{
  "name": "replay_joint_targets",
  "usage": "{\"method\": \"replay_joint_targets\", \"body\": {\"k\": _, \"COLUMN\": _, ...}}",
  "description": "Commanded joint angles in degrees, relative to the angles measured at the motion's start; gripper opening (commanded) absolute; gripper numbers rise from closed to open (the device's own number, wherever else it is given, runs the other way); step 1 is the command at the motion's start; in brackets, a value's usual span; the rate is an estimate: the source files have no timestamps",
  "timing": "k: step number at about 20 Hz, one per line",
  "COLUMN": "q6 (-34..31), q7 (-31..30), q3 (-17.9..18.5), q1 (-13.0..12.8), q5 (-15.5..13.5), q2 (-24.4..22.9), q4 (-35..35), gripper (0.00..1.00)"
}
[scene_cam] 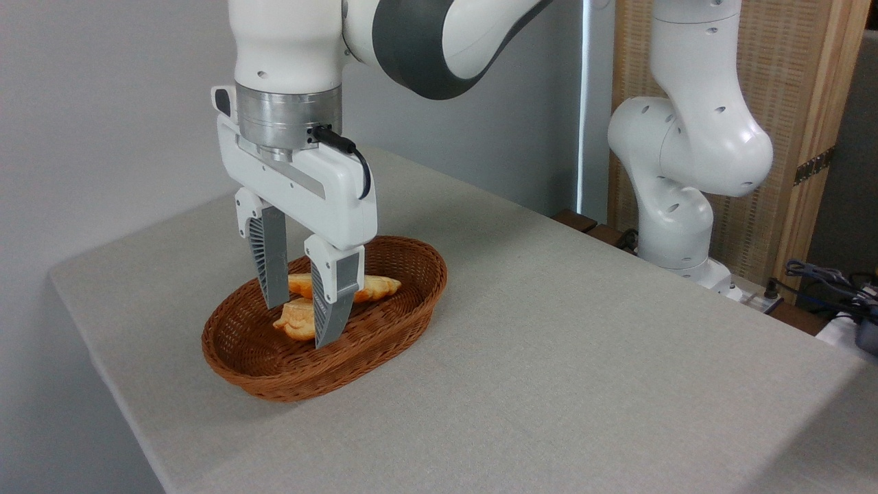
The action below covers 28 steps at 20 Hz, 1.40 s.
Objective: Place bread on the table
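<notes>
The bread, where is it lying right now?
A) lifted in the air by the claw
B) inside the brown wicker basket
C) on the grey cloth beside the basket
B: the bread lies inside the wicker basket, with the open claw reaching down over it.

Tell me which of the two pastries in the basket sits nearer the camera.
The smaller round bun, showing between the gripper's open fingers. The long bread lies behind it, its pointed end reaching right toward the wicker basket's far rim.
</notes>
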Motion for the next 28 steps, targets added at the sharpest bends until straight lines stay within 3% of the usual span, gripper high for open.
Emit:
{"method": "replay_joint_targets", "body": {"k": 1, "q6": -0.52, "q7": 0.61, "q3": 0.26, "q1": -0.57, "q5": 0.1, "q2": -0.74, "q4": -0.03, "gripper": 1.0}}
{"method": "replay_joint_targets", "body": {"k": 28, "q6": -1.4, "q7": 0.7, "q3": -0.7, "q1": -0.66, "q5": 0.01, "q2": -0.65, "q4": -0.12, "gripper": 1.0}}
